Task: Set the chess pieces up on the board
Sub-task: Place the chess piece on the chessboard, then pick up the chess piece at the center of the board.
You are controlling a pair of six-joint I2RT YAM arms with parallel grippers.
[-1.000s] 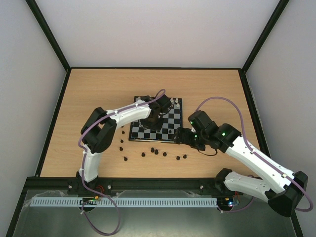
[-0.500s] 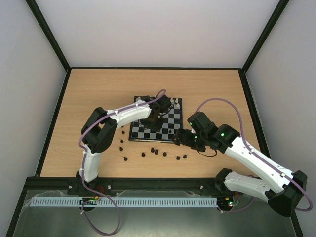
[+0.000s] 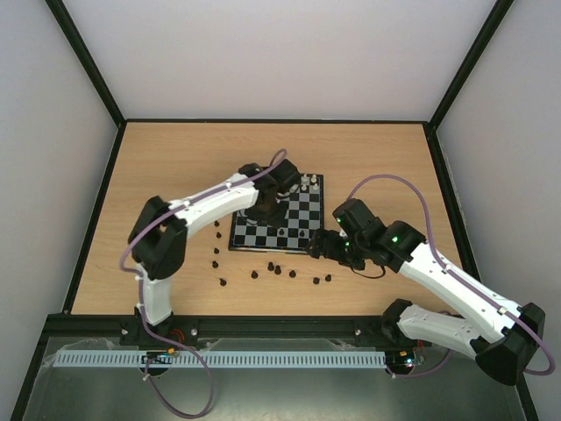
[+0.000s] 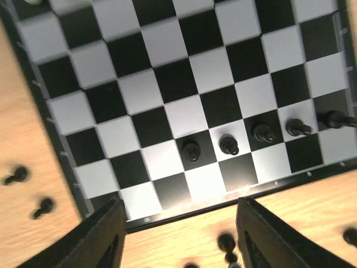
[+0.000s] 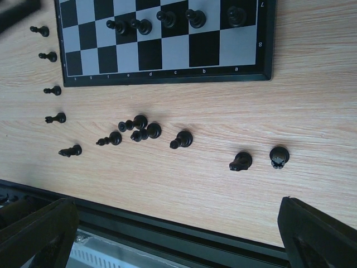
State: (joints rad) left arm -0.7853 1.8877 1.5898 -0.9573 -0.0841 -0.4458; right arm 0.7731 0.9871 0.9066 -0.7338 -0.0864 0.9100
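**Tabletop** (image 3: pixel 175 158): pale wood, carrying every item listed below.

**Board** (image 3: pixel 294 224): black and pale checks with a thin dark border. It is lying flat at about the middle of the tabletop, turned slightly out of square with the tabletop's edges.

**Black pieces on the board** (image 4: pixel 228 146): five. They are standing one to a square in the second row from the board's near edge. The squares are neighbours, running from the board's right edge inward.

**White pieces** (image 3: pixel 308 182): a few are standing at the board's far edge, by its far right corner. They are too small to count or name.

**Loose black pieces** (image 5: pixel 146 133): eleven are showing in the right wrist view, all off the board and on the bare wood.
- Four are sitting in a line beside the board's left edge.
- The rest are scattered between the board's near edge and the tabletop's near edge.
- Two of them are lying close together apart from the others, toward the right.

**Left gripper** (image 4: pixel 179 209): it is hanging over the left part of the board. Its jaws are standing partly apart with nothing between them, and it is touching no piece.

**Right gripper** (image 5: pixel 178 209): it is hovering by the board's near right corner, over the scattered pieces. Its jaws are spread wide, gripping nothing.
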